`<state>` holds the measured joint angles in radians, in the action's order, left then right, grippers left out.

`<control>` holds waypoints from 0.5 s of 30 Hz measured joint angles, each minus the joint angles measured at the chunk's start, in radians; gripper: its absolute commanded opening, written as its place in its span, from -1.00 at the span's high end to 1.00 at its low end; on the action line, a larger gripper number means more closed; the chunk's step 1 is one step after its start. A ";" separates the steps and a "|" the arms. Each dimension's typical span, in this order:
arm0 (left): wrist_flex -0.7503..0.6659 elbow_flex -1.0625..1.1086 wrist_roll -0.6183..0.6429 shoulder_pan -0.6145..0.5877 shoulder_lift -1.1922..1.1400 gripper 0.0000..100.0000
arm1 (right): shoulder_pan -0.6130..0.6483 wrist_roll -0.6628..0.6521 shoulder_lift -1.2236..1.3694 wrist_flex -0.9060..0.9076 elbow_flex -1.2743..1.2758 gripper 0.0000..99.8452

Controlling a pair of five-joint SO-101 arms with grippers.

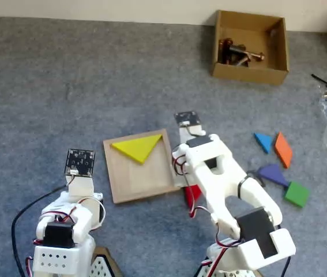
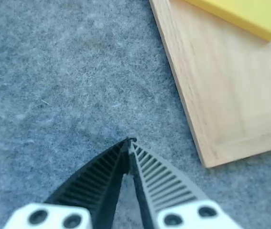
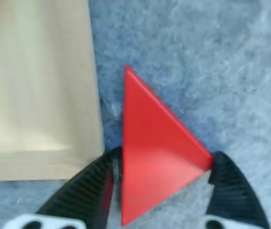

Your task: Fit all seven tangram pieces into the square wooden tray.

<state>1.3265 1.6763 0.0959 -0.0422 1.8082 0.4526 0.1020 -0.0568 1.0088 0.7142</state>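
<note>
Overhead: grey carpeted table [image 1: 48,86] w/ two white robot arms at the near edge. A square wooden tray [image 1: 143,179] lay btwn them, near the centre, slightly askew. One large yellow triangle [image 1: 137,147] sat inside it against the far rim, its point toward the tray's middle.

The left arm [image 1: 71,222] stood just beside the tray's left side. On its wrist cam, the left gripper [image 2: 129,143] had both ribbed fingers pressed together at the tips, holding nothing, over bare carpet near a tray corner.

The right arm [image 1: 226,184] stretched along the tray's right side. The right gripper [image 3: 164,160] was clamped on a red triangle [image 3: 159,152], one finger on a straight edge, the other at the opp. corner. That piece was just beside the tray's outer edge, not in it; couldn't tell if lifted or resting.

Further right, well apart from the tray: a blue triangle [image 1: 263,141] just beside an orange parallelogram [image 1: 283,149], then a purple triangle [image 1: 273,173] just beside a green square [image 1: 297,193]. An open cardboard box [image 1: 250,72] sat at the far edge.
</note>
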 measured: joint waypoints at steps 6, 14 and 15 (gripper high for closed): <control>0.000 0.000 0.000 0.000 0.000 0.99 | -0.002 0.000 -0.002 0.009 -0.002 0.78; 0.000 0.000 0.000 0.000 0.000 0.99 | -0.002 0.002 -0.002 0.009 -0.002 0.78; 0.000 0.000 0.000 0.000 0.000 0.99 | -0.002 0.003 -0.002 0.005 -0.002 0.78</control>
<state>1.3265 1.6763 0.0959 -0.0422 1.8082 0.4511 0.1051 -0.0583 1.0134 0.7127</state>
